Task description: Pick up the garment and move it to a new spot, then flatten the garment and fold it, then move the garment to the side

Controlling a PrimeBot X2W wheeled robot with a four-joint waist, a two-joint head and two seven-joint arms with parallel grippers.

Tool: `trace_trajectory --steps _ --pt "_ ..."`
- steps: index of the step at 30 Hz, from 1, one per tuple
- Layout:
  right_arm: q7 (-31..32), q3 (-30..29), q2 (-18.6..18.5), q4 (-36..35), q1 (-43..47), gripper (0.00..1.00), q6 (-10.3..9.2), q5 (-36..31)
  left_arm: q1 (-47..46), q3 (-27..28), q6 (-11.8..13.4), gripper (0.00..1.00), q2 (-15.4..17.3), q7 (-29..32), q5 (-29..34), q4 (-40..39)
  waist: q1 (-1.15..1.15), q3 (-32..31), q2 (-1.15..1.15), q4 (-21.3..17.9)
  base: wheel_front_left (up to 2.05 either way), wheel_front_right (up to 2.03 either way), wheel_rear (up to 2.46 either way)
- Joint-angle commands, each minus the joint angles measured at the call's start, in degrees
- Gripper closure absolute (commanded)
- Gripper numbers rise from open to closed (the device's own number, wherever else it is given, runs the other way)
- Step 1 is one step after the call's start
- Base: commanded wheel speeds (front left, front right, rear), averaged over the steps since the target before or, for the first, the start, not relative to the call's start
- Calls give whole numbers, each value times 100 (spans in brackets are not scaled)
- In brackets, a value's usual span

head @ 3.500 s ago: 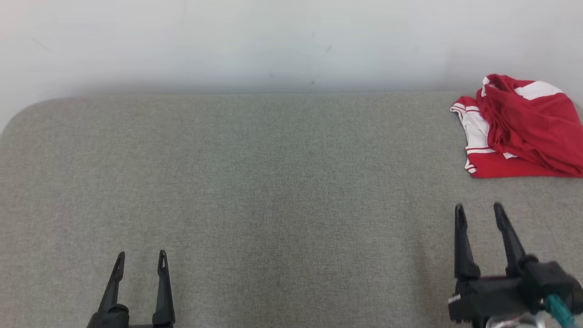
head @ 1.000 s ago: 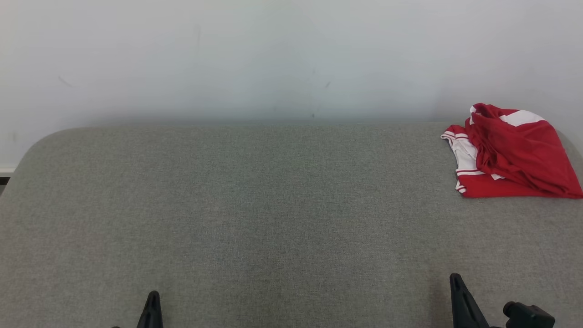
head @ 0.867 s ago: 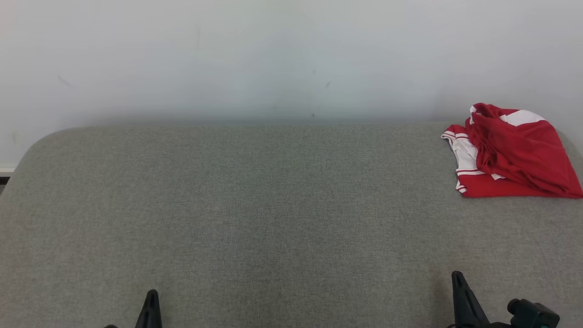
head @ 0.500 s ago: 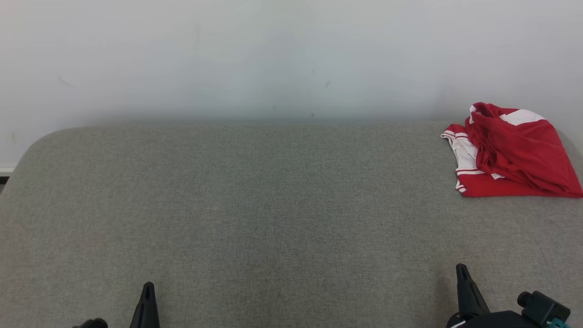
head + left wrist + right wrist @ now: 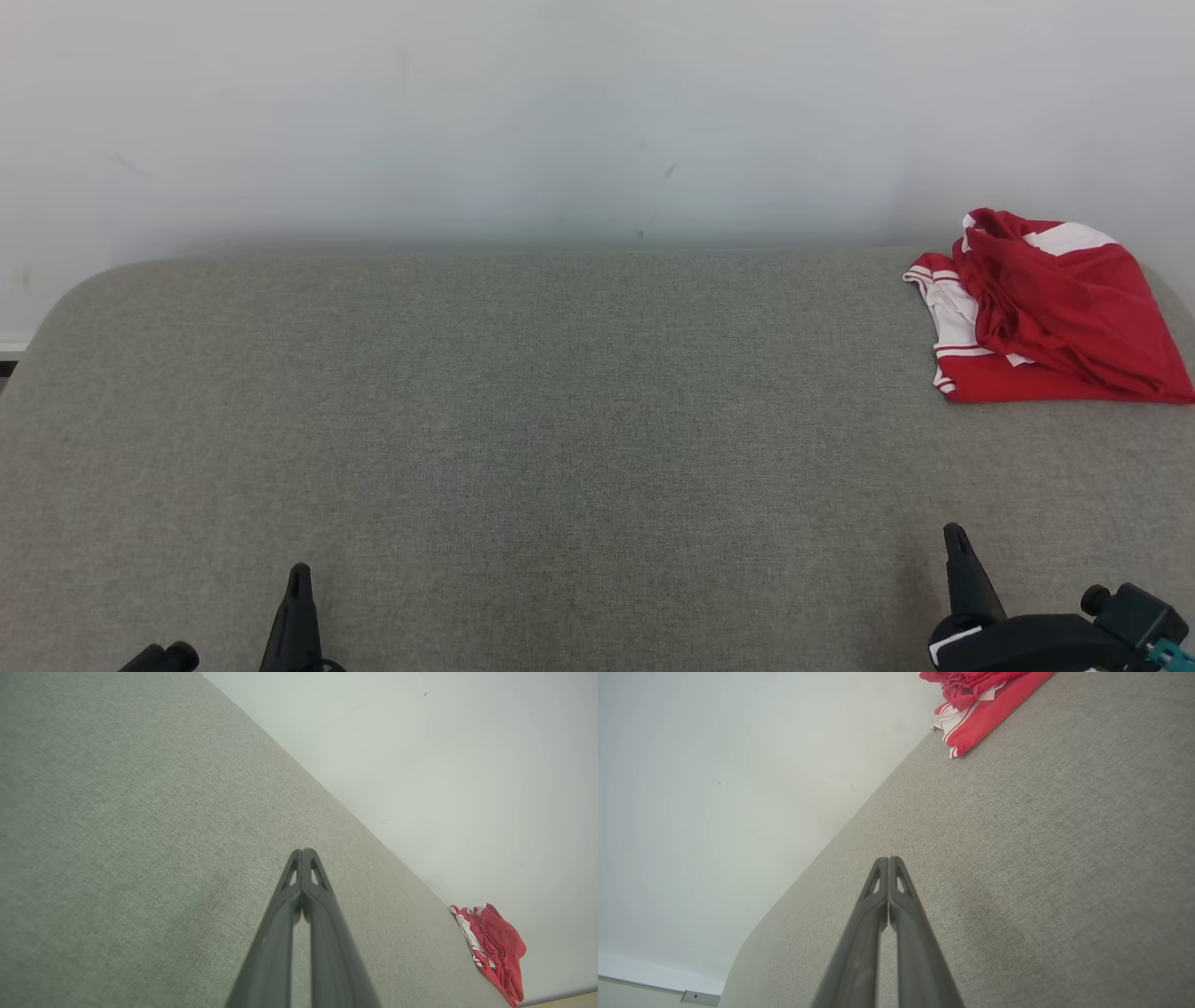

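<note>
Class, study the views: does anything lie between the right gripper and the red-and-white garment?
Nothing visible does. Only bare grey fabric surface lies between the shut right gripper and the garment, which sits at the far right, by the wall.

Count of items on inspection.

Garments: one crumpled red-and-white fabric garment [image 5: 1055,317], lying at 2 o'clock in the head view.

Worktops: one grey woven-fabric worktop with rounded corners [image 5: 560,420].

Grippers: two, the left gripper [image 5: 302,851] and the right gripper [image 5: 888,858]. Each has two long dark fingers [image 5: 327,933], four in all.

Walls: one plain white wall [image 5: 560,112], at 12 o'clock.
</note>
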Motion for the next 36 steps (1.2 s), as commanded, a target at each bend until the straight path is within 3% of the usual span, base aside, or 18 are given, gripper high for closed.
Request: trace_trajectory --steps 1,36 --pt "36 -35 -2 -44 -147 100 -4 140 -173 24 -46 100 8 24 -152 -42 -1 1 0 0 0 0 0" --pt "724 -321 -2 100 -594 100 -7 2346 -607 146 -197 100 10 468 -2472 141 -1 31 0 -16 0 0 0"
